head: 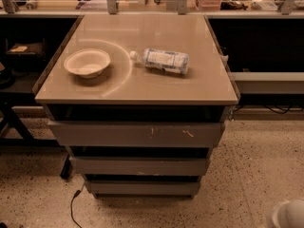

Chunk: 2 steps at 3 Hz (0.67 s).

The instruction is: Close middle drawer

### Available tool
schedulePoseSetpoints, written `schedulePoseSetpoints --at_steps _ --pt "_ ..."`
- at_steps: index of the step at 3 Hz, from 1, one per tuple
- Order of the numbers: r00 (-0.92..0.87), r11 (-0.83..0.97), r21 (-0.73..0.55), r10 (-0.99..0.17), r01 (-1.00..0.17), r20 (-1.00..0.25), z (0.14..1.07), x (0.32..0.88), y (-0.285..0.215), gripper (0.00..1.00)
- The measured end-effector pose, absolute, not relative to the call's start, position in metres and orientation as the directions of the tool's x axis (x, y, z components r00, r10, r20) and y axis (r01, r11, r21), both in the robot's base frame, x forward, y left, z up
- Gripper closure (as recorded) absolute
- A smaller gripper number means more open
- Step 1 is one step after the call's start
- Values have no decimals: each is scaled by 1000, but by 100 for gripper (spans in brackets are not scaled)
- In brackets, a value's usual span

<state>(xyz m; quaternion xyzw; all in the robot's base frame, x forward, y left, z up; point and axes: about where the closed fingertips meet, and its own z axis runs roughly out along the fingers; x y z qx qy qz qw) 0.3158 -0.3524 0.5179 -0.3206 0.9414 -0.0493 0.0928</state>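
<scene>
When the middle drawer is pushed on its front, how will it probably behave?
The middle drawer looks like rigid metal, so it should probably slide in without bending. Its front is plain and handle-free, so a flat push likely suits it better than gripping. The gripper is out of view; only a pale arm part shows bottom right.

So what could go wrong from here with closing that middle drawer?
The gripper is out of view; only a pale bit of arm shows bottom right, so it might land on the wrong front rather than the middle drawer. A hard shove might roll the bottle lying on top.
</scene>
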Motion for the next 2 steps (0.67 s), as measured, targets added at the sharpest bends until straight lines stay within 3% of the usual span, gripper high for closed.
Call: schedulePoseSetpoints --at_steps 1,2 --pt "-840 847 -187 -524 -497 -141 530 299 -383 0" --pt "-840 847 -187 -524 -497 -141 530 299 -383 0"
